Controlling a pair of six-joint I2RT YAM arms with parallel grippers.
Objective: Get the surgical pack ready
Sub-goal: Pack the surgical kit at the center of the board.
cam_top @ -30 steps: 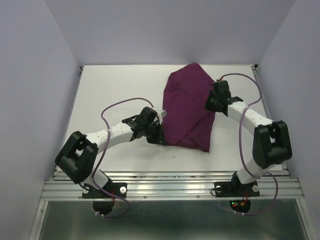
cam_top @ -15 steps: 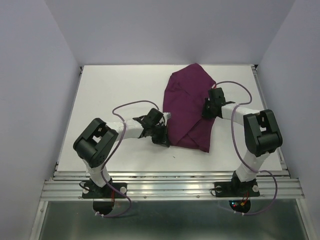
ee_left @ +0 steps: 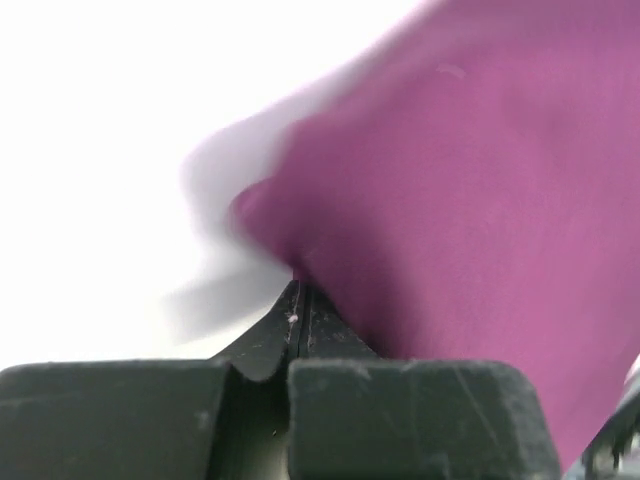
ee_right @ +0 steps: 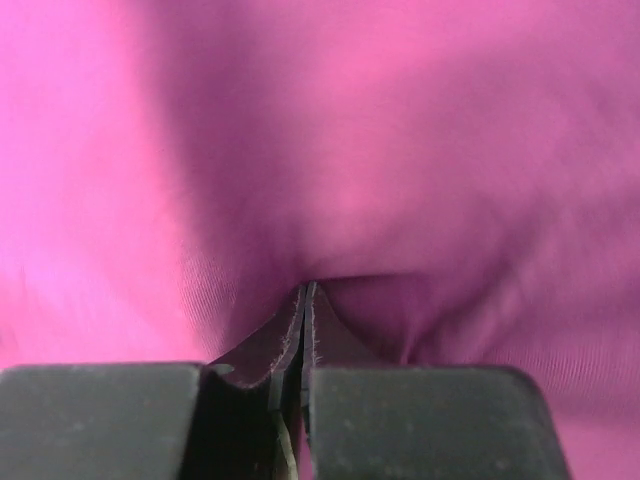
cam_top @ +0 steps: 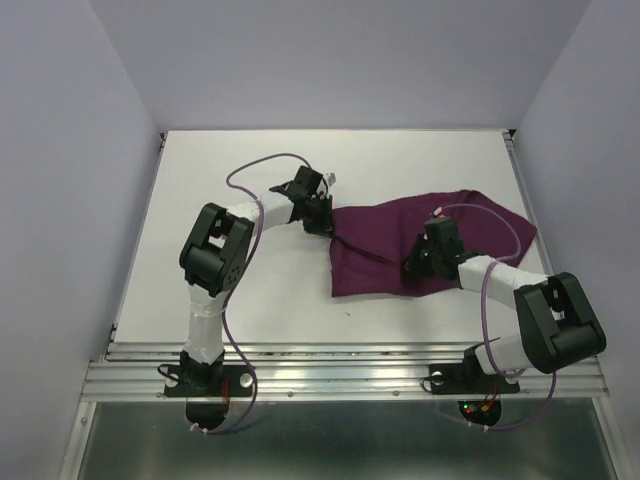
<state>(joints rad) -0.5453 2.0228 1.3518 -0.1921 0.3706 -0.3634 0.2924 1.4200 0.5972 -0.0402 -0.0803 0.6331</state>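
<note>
White tabletop (cam_top: pixel 250 290) bore the purple cloth (cam_top: pixel 400 235), spread right of centre. On, seemingly, its far-left corner the left gripper (cam_top: pixel 322 222) had jaws pressed together; the right gripper (cam_top: pixel 420 268) pinched a near fold, jaws tight.

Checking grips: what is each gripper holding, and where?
Both pinch the purple cloth: the left gripper at its far-left corner, the right gripper on a fold by its near edge.

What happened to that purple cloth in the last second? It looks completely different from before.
The left gripper swung away from the arm bases and the right gripper drew back toward them. This dragged the cloth from a tall bundle into a wide shape across the right side of the table. Both grippers are shut on the cloth. The arm bases and table did not move.
</note>
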